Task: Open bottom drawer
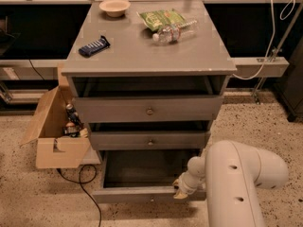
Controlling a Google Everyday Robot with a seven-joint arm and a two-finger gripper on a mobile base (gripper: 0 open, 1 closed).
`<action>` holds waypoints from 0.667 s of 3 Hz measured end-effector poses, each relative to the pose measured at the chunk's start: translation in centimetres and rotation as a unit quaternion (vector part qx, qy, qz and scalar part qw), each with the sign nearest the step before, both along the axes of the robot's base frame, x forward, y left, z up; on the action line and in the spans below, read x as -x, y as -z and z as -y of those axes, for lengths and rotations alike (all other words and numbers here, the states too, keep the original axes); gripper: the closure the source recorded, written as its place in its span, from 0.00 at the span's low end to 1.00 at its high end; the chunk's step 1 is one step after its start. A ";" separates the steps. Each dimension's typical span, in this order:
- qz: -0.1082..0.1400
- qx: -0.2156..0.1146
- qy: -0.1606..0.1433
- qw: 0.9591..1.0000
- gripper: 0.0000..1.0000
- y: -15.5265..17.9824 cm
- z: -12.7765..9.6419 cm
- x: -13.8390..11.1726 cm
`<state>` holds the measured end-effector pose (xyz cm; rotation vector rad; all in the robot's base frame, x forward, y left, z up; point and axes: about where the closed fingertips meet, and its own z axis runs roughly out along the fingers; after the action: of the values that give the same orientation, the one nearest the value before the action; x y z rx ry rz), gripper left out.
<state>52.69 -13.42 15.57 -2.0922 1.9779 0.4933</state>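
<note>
The bottom drawer (142, 194) of the grey cabinet stands pulled far out, its slim front panel near the floor and its dark grey inside (142, 167) showing. A tiny knob (151, 198) sits at the panel's centre. My gripper (181, 192) is at the right end of the drawer's front panel, at its top edge, on the end of the white arm (236, 183). The middle drawer (149, 140) and the top drawer (149, 109) above it stand slightly out.
On the cabinet top (142, 51) lie a bowl (115, 6), a green snack bag (163, 19), a water bottle (174, 32) and a dark blue bar (93, 46). An open cardboard box (54, 131) stands on the floor at the left, with a black cable (80, 178) beside it.
</note>
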 end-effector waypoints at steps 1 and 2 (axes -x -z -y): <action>0.000 0.000 0.000 1.000 0.85 0.0 0.0 0.0; 0.000 0.000 0.000 1.000 0.54 0.0 0.0 0.0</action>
<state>52.68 -13.41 15.57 -2.0923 1.9779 0.4935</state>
